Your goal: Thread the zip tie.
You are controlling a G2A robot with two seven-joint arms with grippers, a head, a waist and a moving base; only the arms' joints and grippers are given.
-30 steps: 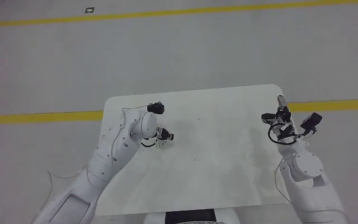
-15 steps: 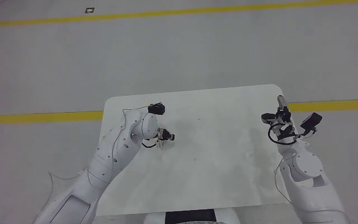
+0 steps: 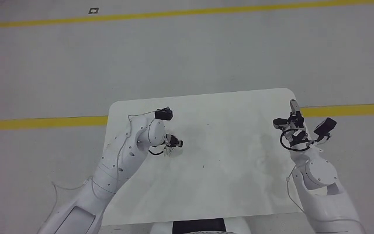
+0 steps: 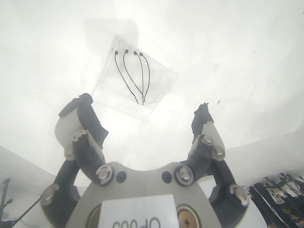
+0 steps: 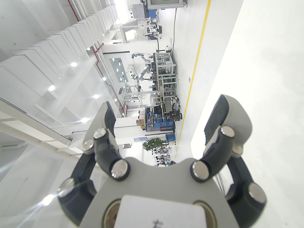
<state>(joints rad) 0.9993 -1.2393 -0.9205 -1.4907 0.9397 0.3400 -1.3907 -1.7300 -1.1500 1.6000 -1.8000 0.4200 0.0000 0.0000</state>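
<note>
Zip ties [image 4: 133, 77], four thin black plastic strips, lie side by side on a clear square plastic tray [image 4: 163, 81]. The tray sits on the white counter [image 3: 234, 152], just ahead of my left tool [image 4: 141, 106]. The ties run lengthwise away from that tool, with their small square heads at the far end. Their tails converge at the near edge, closest to the fingertips. I can't tell whether the tray has walls.

The left tool is spread wide and holds nothing, its fingers set either side of the tails. In the top view it sits left of centre in the frame [image 3: 173, 141].

My right tool [image 5: 165, 103] is also spread and empty. It is at the counter's right edge in the top view [image 3: 294, 108], well apart from the tray and pointing off into the room.

The left arm is clearly nearer, so I judge the pick is its job, taking one tail across its width.
</note>
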